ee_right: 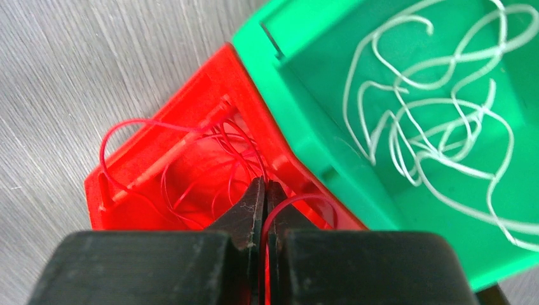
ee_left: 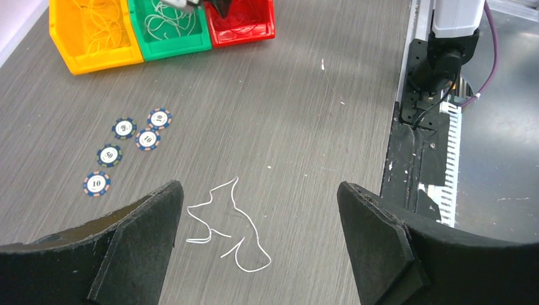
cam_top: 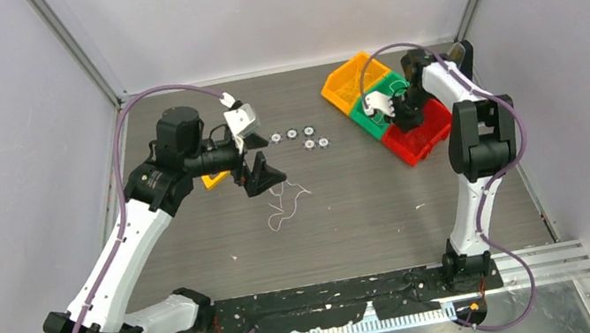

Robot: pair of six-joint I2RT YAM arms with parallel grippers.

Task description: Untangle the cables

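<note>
A thin white cable (cam_top: 285,205) lies loose and looped on the grey table; in the left wrist view the white cable (ee_left: 232,223) lies between my open fingers. My left gripper (cam_top: 261,174) is open and empty just above and left of it. My right gripper (cam_top: 405,116) is over the red bin (cam_top: 417,140), shut on a red cable (ee_right: 293,204) that runs out between its fingertips (ee_right: 255,197). More red cables (ee_right: 191,159) lie in the red bin (ee_right: 136,210). White cables (ee_right: 432,121) fill the green bin (ee_right: 318,140). Yellow cables (ee_left: 102,28) lie in the yellow bin (ee_left: 89,60).
Several blue poker chips (cam_top: 299,136) lie in the middle of the table; they also show in the left wrist view (ee_left: 127,149). A small yellow piece (cam_top: 216,179) lies under the left arm. The three bins stand at the back right. A black strip (cam_top: 339,298) runs along the near edge.
</note>
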